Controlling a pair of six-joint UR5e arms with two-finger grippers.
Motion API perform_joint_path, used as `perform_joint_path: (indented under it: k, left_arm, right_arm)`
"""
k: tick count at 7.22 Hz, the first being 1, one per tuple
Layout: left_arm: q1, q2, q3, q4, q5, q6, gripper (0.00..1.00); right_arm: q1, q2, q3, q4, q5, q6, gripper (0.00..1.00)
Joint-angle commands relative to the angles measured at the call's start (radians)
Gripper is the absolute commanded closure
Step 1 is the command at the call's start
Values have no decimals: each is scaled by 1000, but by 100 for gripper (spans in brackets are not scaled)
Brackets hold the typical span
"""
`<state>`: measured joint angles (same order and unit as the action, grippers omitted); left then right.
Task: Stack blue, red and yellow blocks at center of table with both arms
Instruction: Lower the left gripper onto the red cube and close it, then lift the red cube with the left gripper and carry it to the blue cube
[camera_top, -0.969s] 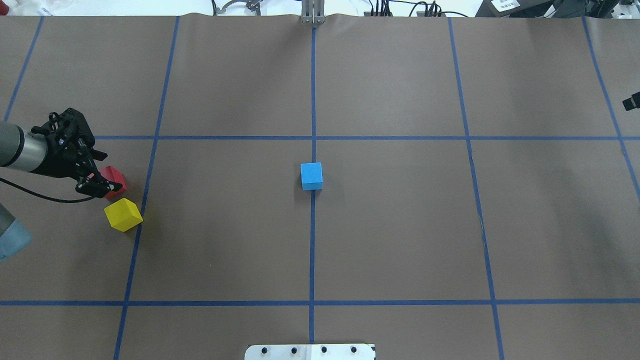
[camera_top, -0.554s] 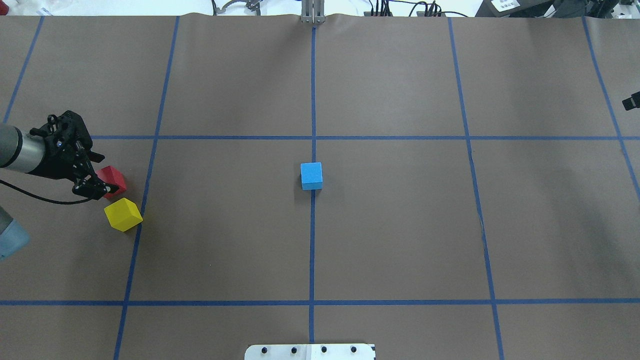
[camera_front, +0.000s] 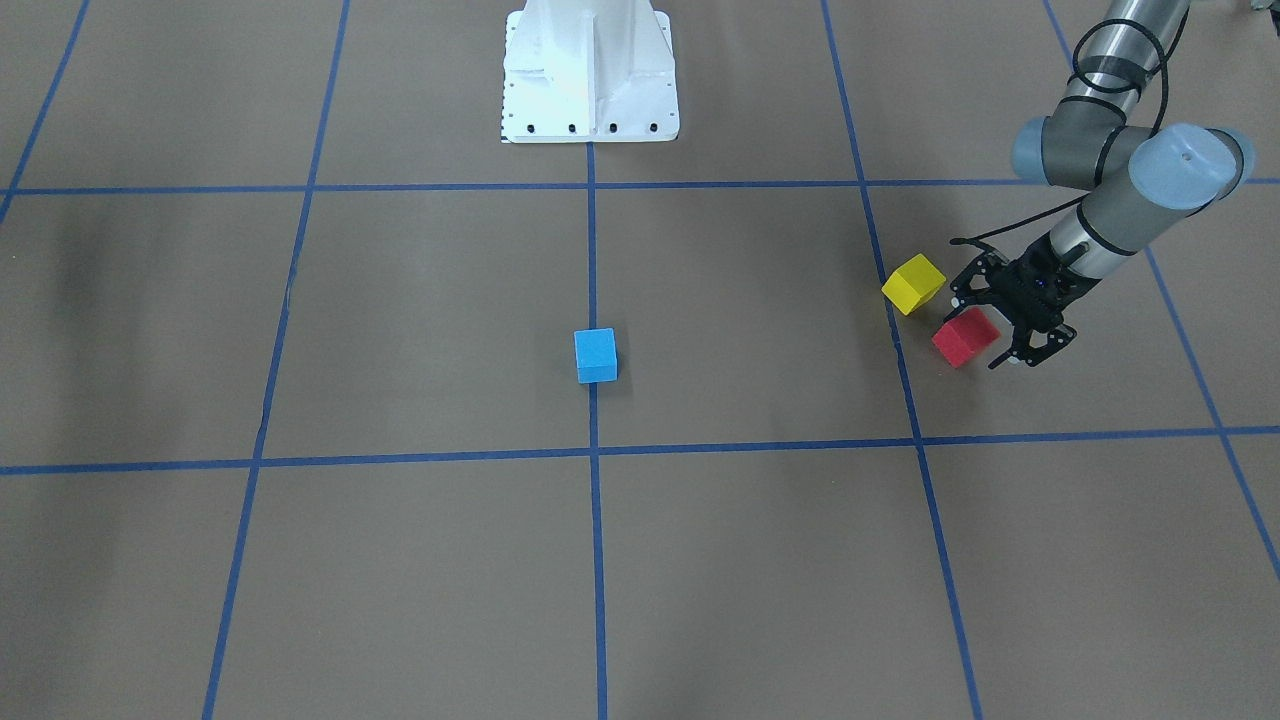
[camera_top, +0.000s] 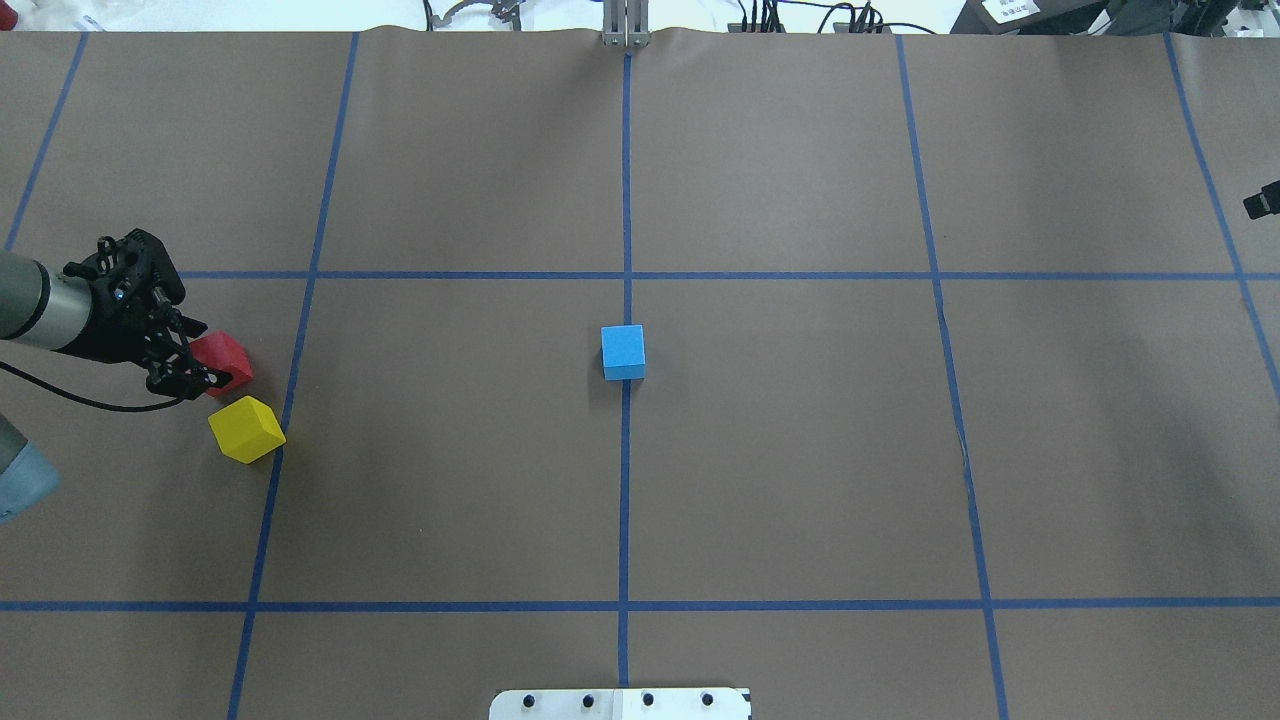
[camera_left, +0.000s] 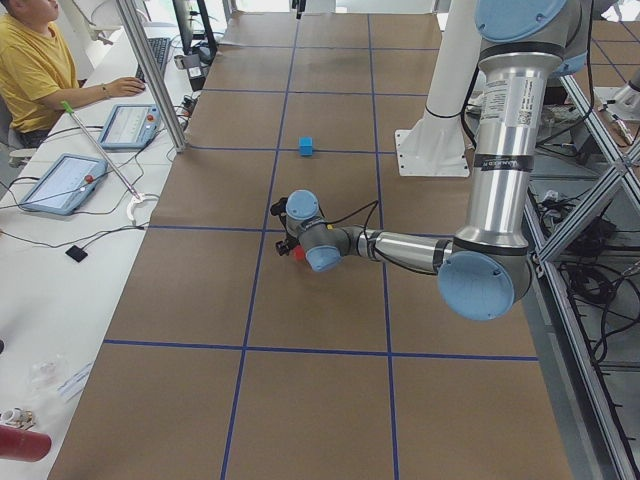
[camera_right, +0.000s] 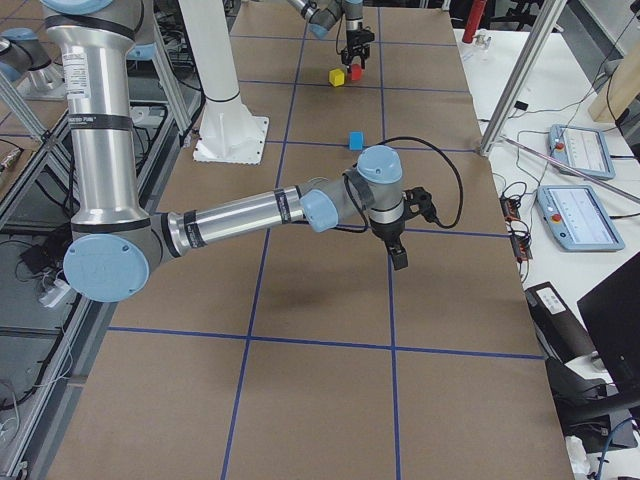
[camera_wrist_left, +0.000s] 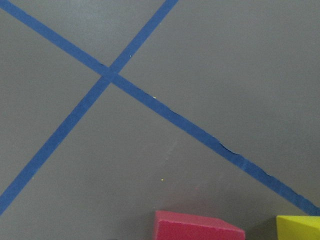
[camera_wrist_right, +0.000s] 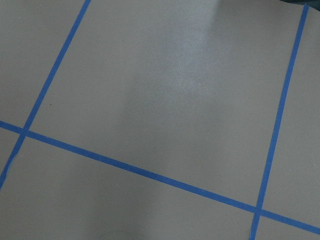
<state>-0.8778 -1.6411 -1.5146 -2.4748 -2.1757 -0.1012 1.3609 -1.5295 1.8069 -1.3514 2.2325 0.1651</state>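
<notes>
Overhead and front-facing views oppose each other, sharing the blue block (camera_top: 623, 351).

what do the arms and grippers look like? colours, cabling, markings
Both are silver metal tubes with pale blue-grey joint caps. The left arm carries a black cable down to the left gripper, a black open-framed two-finger unit. The right arm matches, cable included, with a black right gripper. Small print on the left arm's upright tube is unreadable.
</notes>
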Motion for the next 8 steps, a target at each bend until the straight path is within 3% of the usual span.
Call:
perform_joint_path:
  k: [1,3,4,5,7,8]
  left_arm:
    - [-1,-2,-5,-4,-10,0,100]
    - [-65,-41,-48,66,-97,-20,100]
    - [-116,-108,-129,253,-113,-96,100]
    - [-121,-159,-213,383,-101,-282,100]
    - [-112,-273,-237,443,-20,-617,100]
    - [-92,-370,-242,577,-15,-693,100]
  right_arm:
    - [0,2,-3,0,-2,2,0]
    - [0,2,-4,-2,-2,11,0]
    - [0,-3,-6,-5,-2,36,0]
    - [1,-10,-7,-8,4,47,0]
    - [58,-62,-12,-17,44,44,0]
    - [88,-110,-9,-9,55,33,0]
